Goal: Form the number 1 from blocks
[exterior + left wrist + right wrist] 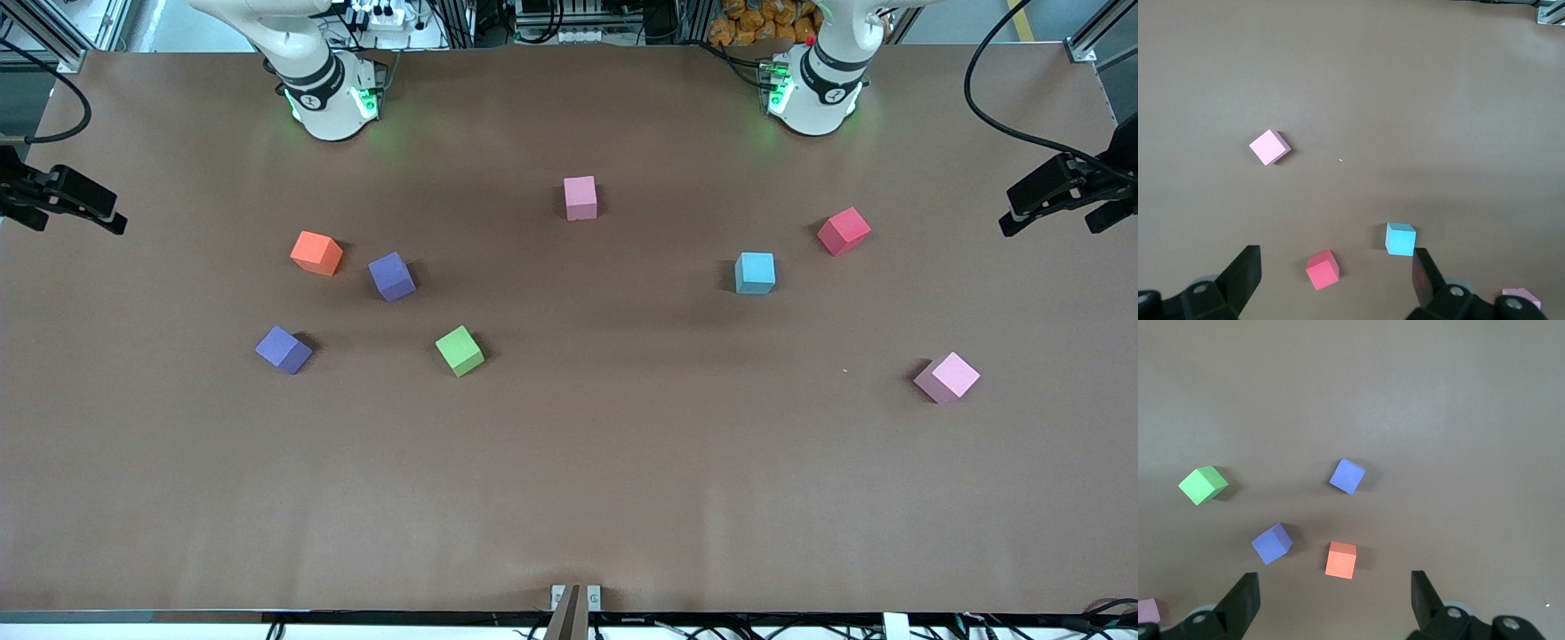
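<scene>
Left gripper (1335, 280) high over red block (1323, 269) and light blue block (1400, 239), jaws spread, empty. Right gripper (1335, 600) over orange block (1341, 560), jaws spread, empty. All on worktop (569, 498).

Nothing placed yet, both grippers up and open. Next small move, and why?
Probably lower the right gripper onto the orange block: it lies nearly between the open fingers in the right wrist view, and all eight blocks lie scattered, none touching. The left gripper is also open and empty.
</scene>
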Robot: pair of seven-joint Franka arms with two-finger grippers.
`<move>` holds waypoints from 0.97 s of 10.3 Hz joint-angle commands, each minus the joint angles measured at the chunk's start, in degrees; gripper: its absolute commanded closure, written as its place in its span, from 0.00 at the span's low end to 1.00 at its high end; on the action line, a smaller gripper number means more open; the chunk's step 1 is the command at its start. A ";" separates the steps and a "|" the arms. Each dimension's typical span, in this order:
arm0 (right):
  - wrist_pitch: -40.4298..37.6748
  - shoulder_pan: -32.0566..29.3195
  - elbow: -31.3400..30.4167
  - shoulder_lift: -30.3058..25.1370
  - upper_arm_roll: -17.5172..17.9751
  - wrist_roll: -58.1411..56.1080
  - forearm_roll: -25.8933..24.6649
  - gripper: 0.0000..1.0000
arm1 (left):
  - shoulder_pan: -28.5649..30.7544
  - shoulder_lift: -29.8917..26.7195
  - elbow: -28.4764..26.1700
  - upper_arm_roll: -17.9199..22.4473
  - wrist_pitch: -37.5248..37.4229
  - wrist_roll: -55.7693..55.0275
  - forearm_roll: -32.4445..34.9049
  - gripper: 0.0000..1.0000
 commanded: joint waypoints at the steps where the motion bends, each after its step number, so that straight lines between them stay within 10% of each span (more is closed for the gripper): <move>1: -1.57 -1.24 1.09 0.51 0.58 -1.57 0.01 0.00 | -0.19 0.21 0.71 -0.09 0.15 -0.29 -0.34 0.00; 10: 0.17 -1.93 -1.62 5.60 0.32 -1.93 -0.08 0.00 | -0.37 2.32 0.45 -0.44 0.15 -1.95 1.07 0.00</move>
